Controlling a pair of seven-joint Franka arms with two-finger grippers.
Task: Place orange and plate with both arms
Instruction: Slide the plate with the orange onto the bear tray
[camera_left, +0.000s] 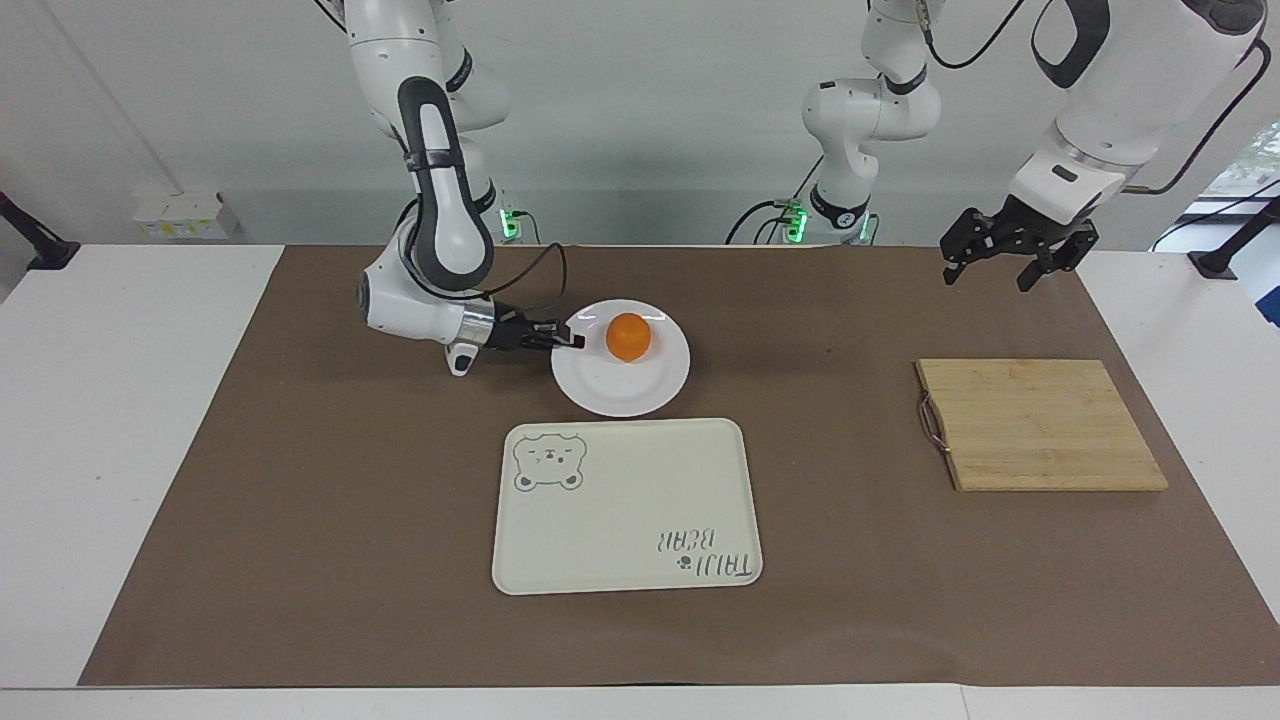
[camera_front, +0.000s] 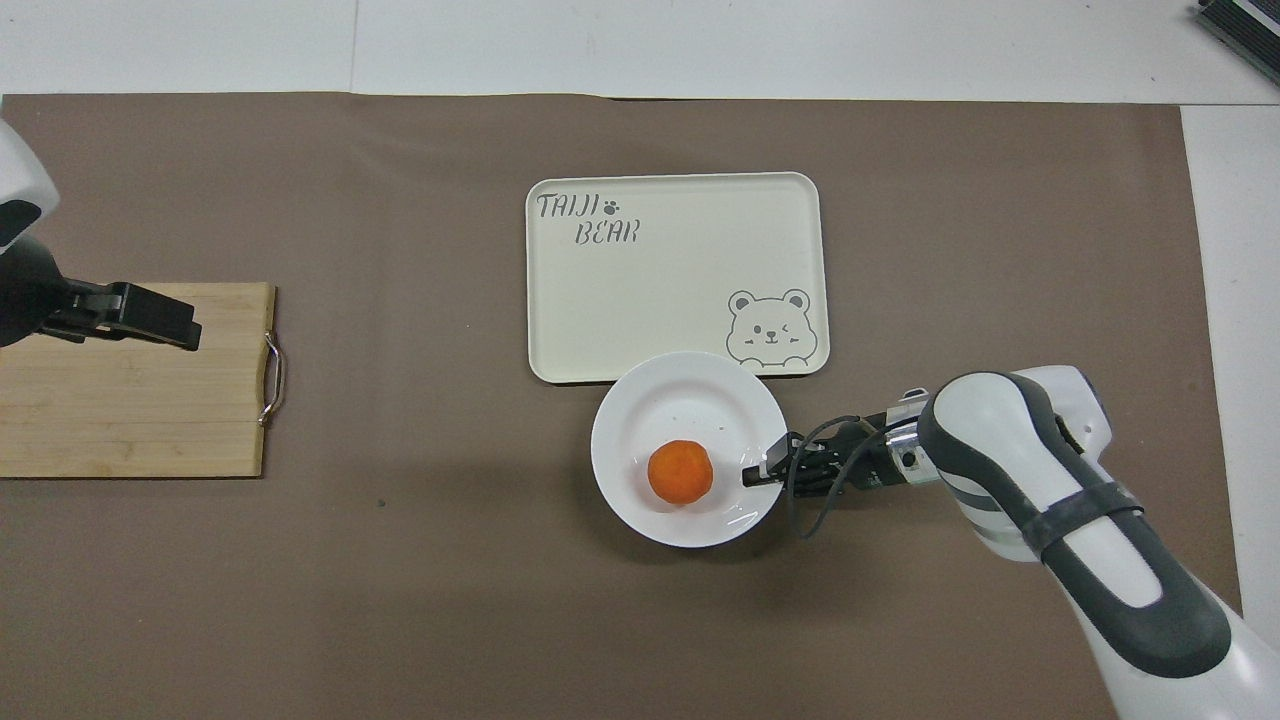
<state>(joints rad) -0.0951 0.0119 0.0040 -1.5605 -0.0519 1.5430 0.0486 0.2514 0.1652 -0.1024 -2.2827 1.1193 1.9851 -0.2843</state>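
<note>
The white plate (camera_left: 620, 390) (camera_front: 680, 410) carries the orange (camera_left: 628, 336) (camera_front: 680, 473) and hangs a little above the brown mat. My right gripper (camera_left: 572, 340) (camera_front: 755, 477) is shut on the plate's rim at the side toward the right arm's end of the table. In the overhead view the plate's edge overlaps the rim of the tray closest to the robots. My left gripper (camera_left: 1005, 262) (camera_front: 150, 315) hangs open and empty above the cutting board, and that arm waits.
A cream tray (camera_left: 625, 505) (camera_front: 675, 280) with a bear drawing lies farther from the robots than the plate. A wooden cutting board (camera_left: 1040, 425) (camera_front: 130, 410) with a metal handle lies toward the left arm's end of the table.
</note>
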